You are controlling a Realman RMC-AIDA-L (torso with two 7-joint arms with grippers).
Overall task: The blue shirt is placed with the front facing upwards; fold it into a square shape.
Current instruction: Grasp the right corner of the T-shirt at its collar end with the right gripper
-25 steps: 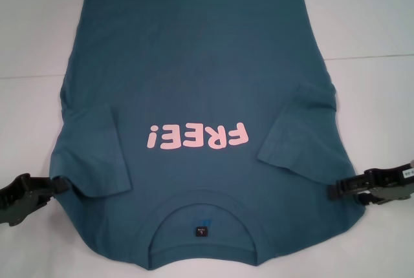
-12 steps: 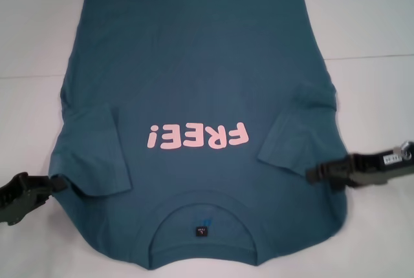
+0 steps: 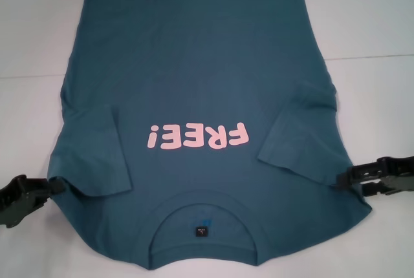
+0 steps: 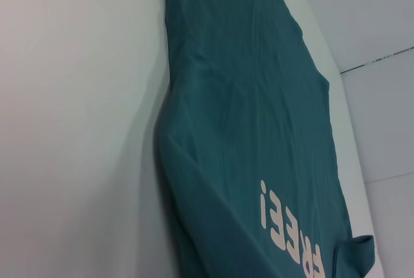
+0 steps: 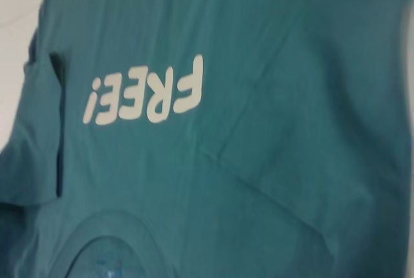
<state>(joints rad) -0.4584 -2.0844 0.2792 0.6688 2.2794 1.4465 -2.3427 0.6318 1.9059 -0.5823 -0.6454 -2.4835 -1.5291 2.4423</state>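
The blue shirt [image 3: 194,77] lies flat on the white table with its front up. Its pink "FREE!" print [image 3: 197,137] reads upside down to me and its collar [image 3: 204,226] is nearest me. Both short sleeves lie folded inward over the chest. My left gripper [image 3: 57,185] sits low at the shirt's left shoulder edge, shut on the fabric there. At the right shoulder edge my right gripper [image 3: 341,178] is open. The left wrist view shows the shirt [image 4: 246,116] lengthwise, and the right wrist view shows its chest [image 5: 259,161].
The white table [image 3: 369,19] surrounds the shirt, with bare surface on both sides and beyond the hem. A thin seam line [image 3: 378,55] crosses the table on the right.
My right gripper reached inward over the shirt's right shoulder, then drew back outward, and the lower right edge of the cloth now lies farther right. The left gripper has barely moved.
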